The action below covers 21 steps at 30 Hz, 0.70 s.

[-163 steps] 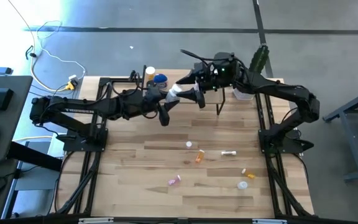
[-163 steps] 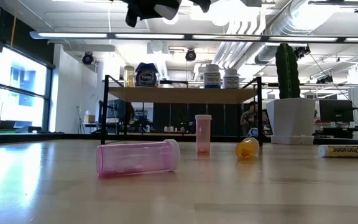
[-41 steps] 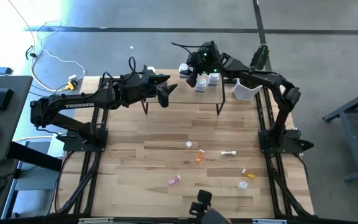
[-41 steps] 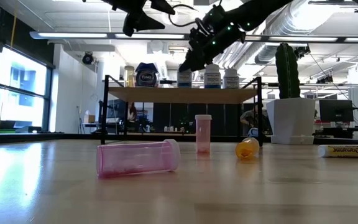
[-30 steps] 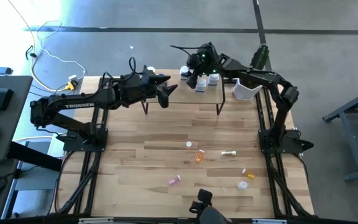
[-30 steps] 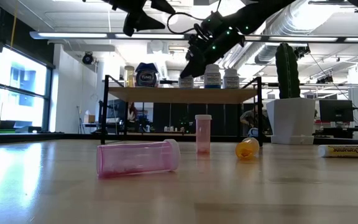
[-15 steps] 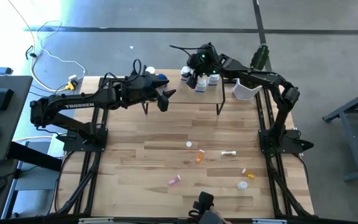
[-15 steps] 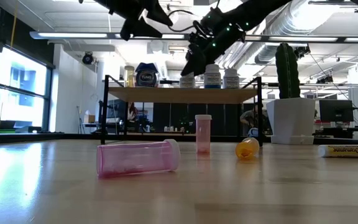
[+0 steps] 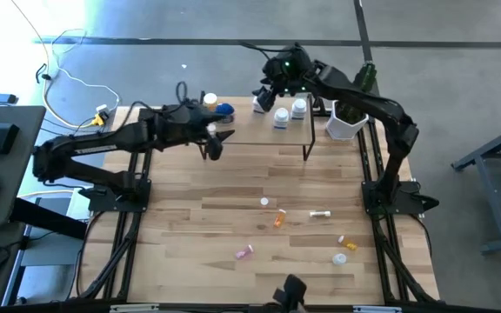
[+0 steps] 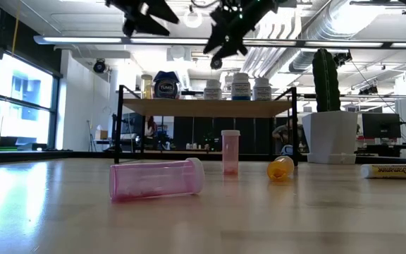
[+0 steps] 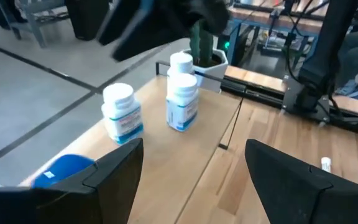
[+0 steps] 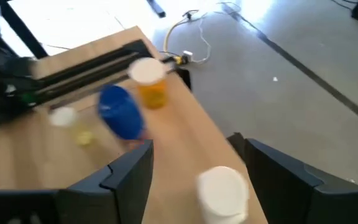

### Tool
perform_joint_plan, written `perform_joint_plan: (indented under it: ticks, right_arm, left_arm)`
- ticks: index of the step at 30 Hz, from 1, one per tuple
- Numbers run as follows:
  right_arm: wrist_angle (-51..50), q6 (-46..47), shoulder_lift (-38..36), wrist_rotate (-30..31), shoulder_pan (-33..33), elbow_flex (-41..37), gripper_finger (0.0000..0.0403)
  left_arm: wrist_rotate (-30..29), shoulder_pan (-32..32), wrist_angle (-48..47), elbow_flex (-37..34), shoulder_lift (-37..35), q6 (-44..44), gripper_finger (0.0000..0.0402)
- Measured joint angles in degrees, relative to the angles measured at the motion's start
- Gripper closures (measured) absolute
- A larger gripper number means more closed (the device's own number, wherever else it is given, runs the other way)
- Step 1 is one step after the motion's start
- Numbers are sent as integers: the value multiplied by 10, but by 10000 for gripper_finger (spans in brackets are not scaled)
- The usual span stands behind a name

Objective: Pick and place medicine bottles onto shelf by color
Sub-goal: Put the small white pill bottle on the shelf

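Observation:
The shelf stands at the table's far edge. On its top board an orange bottle, a blue-lidded jar and three white bottles stand upright. My right gripper hangs open above the leftmost white bottle, clear of it. My left gripper is open and empty over the shelf's near edge, left of centre. On the table lie a pink bottle, an orange bottle and a white tube. A pink bottle stands upright.
A white pot with a cactus stands at the shelf's right end. Small bottles and a loose white lid are scattered over the table's middle and near right. Both arms hang high over the shelf, close to each other.
My right gripper has let go of the leftmost white bottle and hangs just above it; the bottle stays upright on the shelf. My left gripper has drawn back a little toward the table's left edge and rolled slightly, still open.

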Motion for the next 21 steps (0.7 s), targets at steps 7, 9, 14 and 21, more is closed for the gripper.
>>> perform_joint_plan:
  ticks: [7,9,14,21]
  right_arm:
    - [-46,78,0,2,47,40,163]
    - [-50,99,0,15,68,41,163]
    - [-87,138,0,83,130,38,162]
    - [-168,230,0,147,217,38,162]
  left_arm:
    - [0,0,-54,0,-80,0,131]
    - [4,0,-81,0,-100,0,131]
    - [25,0,-143,0,-142,-1,131]
    - [91,-1,-145,-1,-164,11,131]
